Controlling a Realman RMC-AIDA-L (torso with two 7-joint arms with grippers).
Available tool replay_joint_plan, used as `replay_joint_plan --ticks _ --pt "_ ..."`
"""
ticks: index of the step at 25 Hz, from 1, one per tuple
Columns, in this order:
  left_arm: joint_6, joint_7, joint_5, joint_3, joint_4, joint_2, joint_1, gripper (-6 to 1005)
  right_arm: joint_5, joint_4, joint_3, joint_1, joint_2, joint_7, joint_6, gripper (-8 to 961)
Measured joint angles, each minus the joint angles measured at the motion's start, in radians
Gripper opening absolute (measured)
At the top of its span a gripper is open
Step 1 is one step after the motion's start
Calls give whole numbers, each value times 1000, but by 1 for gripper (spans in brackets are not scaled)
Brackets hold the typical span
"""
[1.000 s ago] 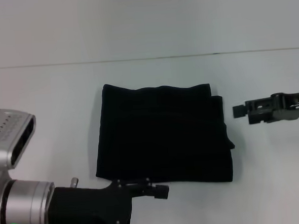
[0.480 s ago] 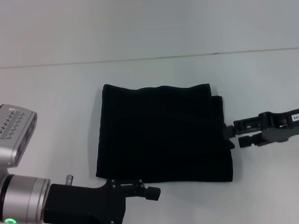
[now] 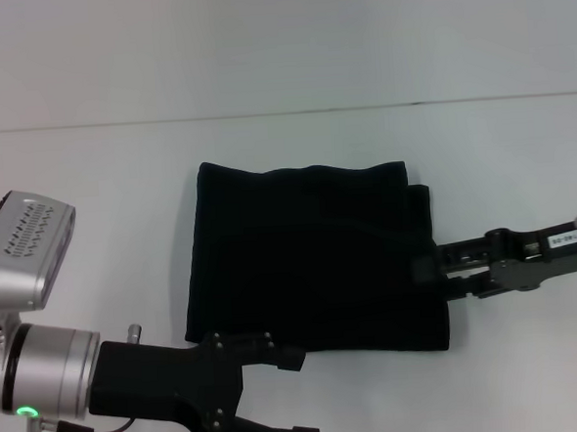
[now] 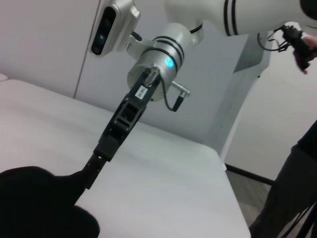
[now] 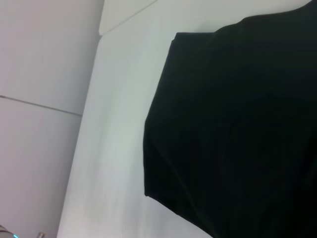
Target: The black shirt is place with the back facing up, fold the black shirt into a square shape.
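The black shirt (image 3: 311,259) lies folded into a rough square on the middle of the white table, plain black side up. It also shows in the left wrist view (image 4: 39,206) and the right wrist view (image 5: 233,124). My right gripper (image 3: 425,269) reaches in from the right and its tip is at the shirt's right edge, low over the cloth. The left wrist view shows it (image 4: 93,167) touching that edge. My left gripper (image 3: 295,397) is open and empty, held in front of the shirt's near left corner.
The white table (image 3: 92,208) reaches to a pale wall at the back. In the left wrist view the table's edge (image 4: 233,198) drops off beside the right arm, and a person (image 4: 297,188) stands past it.
My right gripper has moved left and down from beside the shirt until its tip is on the shirt's right edge. My left gripper has moved slightly left and down. The shirt has not moved.
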Motion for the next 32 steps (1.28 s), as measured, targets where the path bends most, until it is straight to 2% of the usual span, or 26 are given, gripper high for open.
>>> replay_joint_plan --ticks 5,9,14,19,25,30,32 --pt "-18 0 1 2 -1 3 -2 949 -4 7 -6 6 24 34 49 879" --pt "-24 0 1 4 -1 4 -6 949 -4 29 -6 1 32 35 86 850" --pt "-27 1 1 5 -1 6 -13 950 -1 38 -2 -7 36 27 96 638" --pt "-38 1 1 5 -1 6 -16 949 1 33 2 -18 37 16 90 387" --pt "-43 -1 1 5 -2 5 -16 950 1 26 13 -30 25 6 81 151" --pt "-53 -5 1 4 -3 1 -16 950 2 23 45 -35 8 -33 44 58" --pt "-55 -7 0 3 -4 1 -16 949 2 19 59 -35 2 -44 21 57"
